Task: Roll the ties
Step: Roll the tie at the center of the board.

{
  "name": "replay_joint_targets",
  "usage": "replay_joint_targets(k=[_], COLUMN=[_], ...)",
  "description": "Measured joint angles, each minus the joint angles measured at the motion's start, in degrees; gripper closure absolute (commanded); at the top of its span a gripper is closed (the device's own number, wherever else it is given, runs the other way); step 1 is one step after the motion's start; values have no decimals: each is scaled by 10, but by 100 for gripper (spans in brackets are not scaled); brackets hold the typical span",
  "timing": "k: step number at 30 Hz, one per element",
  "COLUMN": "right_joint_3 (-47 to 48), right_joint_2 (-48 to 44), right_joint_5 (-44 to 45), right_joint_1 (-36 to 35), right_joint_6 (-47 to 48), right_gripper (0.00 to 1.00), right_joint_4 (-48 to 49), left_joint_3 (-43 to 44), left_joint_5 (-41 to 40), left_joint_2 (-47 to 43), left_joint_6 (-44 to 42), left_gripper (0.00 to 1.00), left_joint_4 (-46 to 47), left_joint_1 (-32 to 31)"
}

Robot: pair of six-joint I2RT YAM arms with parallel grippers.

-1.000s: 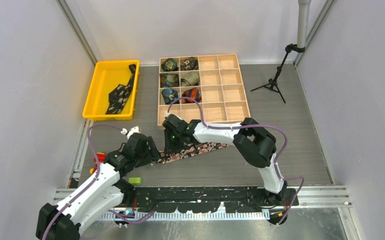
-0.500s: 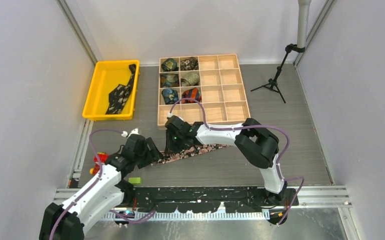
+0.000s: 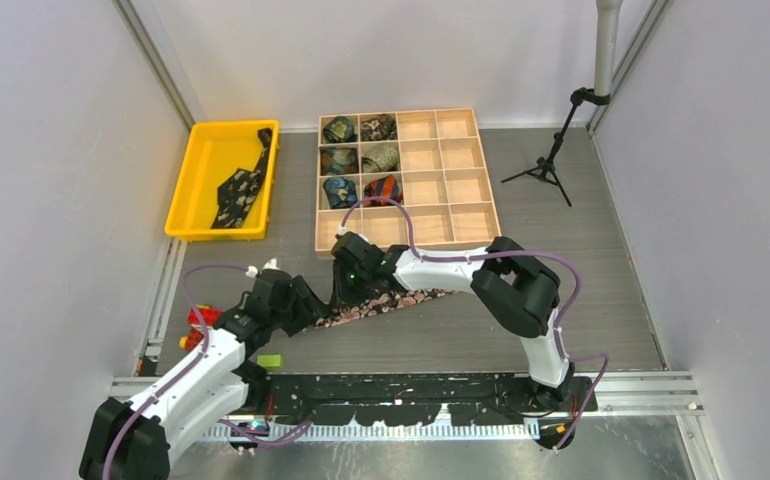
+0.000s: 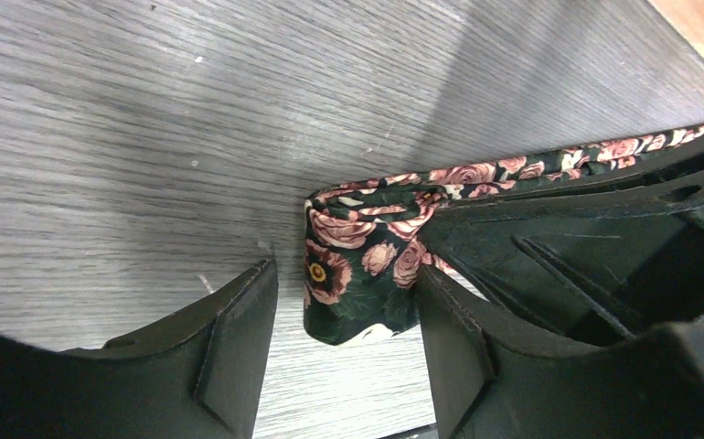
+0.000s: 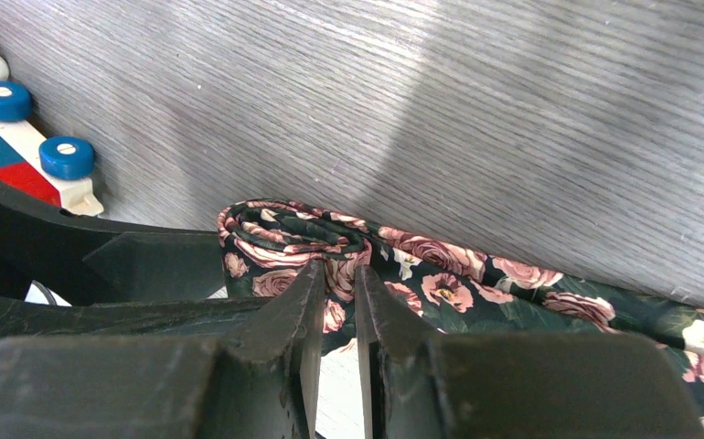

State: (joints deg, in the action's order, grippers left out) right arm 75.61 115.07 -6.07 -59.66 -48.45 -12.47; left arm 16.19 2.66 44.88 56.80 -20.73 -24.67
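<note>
The dark floral tie (image 3: 401, 298) lies on the table in front of the arms, its left end rolled into a small coil (image 5: 284, 229). My right gripper (image 5: 337, 274) is shut on that coil, with fabric pinched between its fingertips. My left gripper (image 4: 344, 338) is open, and the tie's rolled end (image 4: 357, 265) sits between its fingers without touching them. In the top view the left gripper (image 3: 306, 305) is just left of the right gripper (image 3: 346, 288). The black dotted tie (image 3: 239, 187) lies unrolled in the yellow tray (image 3: 201, 225).
A wooden compartment box (image 3: 461, 215) stands behind the arms, with several rolled ties (image 3: 361, 160) in its left cells. A tripod (image 3: 546, 165) stands at back right. A green block (image 3: 270, 361) and a red, white and blue toy (image 5: 19, 137) lie near the left arm.
My left gripper has edged right, closer round the tie's rolled end. My right gripper has not moved and stays shut on the coil.
</note>
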Motion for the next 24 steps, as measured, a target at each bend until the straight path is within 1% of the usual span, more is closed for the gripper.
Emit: replay_joint_targets(k=[7, 10, 15, 18, 21, 24], right_joint_3=[0, 0, 1, 5, 16, 20], right_joint_2=[-2, -6, -14, -23, -34, -51], right_joint_5=[5, 10, 13, 19, 22, 24], right_joint_1=[0, 0, 0, -1, -2, -2], right_joint_6=[0, 0, 5, 14, 23, 26], right_gripper=[77, 77, 68, 66, 66, 69], right_joint_4=[-5, -15, -36, -66, -95, -109], left_joint_3=[-5, -5, -4, 3, 14, 26], left_joint_5=[11, 17, 26, 26, 26, 26], left_joint_2=[21, 28, 32, 35, 41, 49], left_joint_6=[-3, -6, -22, -36, -51, -65], left_gripper=[58, 62, 64, 65, 65, 66], left_joint_4=[33, 41, 47, 40, 28, 16], left_joint_1=[0, 0, 0, 0, 0, 0])
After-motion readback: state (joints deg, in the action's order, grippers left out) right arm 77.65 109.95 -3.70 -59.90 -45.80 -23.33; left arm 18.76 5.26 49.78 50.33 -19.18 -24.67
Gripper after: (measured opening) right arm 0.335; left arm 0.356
